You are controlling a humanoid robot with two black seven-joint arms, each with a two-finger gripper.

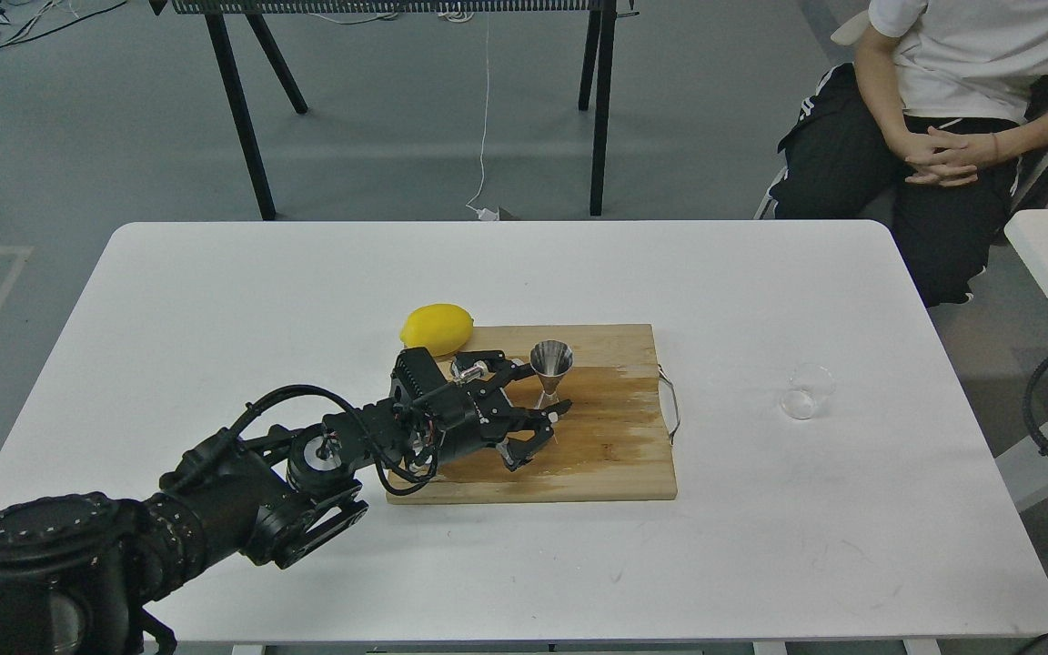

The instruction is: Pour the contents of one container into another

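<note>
Just ahead of the left gripper (538, 405), at the tips of its spread fingers, the steel jigger (550, 370) stands upright on the wooden cutting board (615, 455). The jaws are apart and hold nothing; the upper finger reaches toward the jigger's waist and the lower finger lies below it. Whether either finger touches the metal I cannot tell.

The step in hand looks like taking hold of the jigger, or steadying it. To do that well, the fingers should bracket the narrow waist evenly and close slowly, because the small foot could tip under a one-sided push.

Behind the gripper, the left arm runs low across the table (215, 300) from the near-left corner, wrist roughly level, fingers pointing right. Just behind the wrist sits a lemon (436, 328) at the board's far-left corner. Well apart to the right, beyond the board's metal handle (672, 405), the clear glass cup (808, 391) stands alone on the table. The right gripper is out of sight.
</note>
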